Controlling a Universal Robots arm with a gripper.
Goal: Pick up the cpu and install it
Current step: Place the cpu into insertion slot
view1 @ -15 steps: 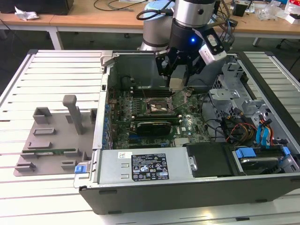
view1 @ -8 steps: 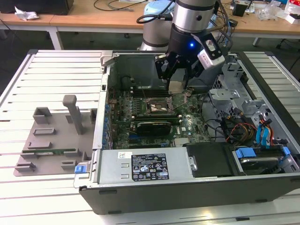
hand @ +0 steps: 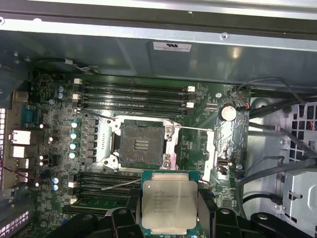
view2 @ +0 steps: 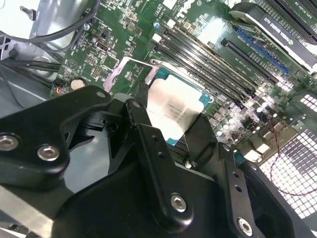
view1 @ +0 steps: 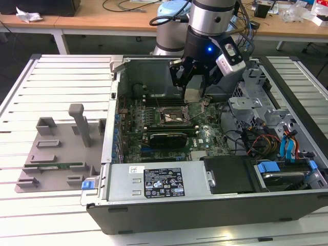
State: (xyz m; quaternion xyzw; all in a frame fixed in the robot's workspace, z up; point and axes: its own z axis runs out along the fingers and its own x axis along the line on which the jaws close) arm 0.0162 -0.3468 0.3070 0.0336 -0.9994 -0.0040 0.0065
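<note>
My black two-fingered end effector (hand: 169, 210) is clamped on the one small square silver-topped cpu (hand: 168, 196), held above the green motherboard (hand: 210, 96) near its single empty black socket (hand: 142, 144).

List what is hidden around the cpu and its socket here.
- The cpu's underside: faces away from the camera in both wrist views.
- The socket contacts: too small in the exterior view, and mostly covered by the cpu and the tool in the second wrist view.
- The cpu's height above the socket: not readable.
</note>
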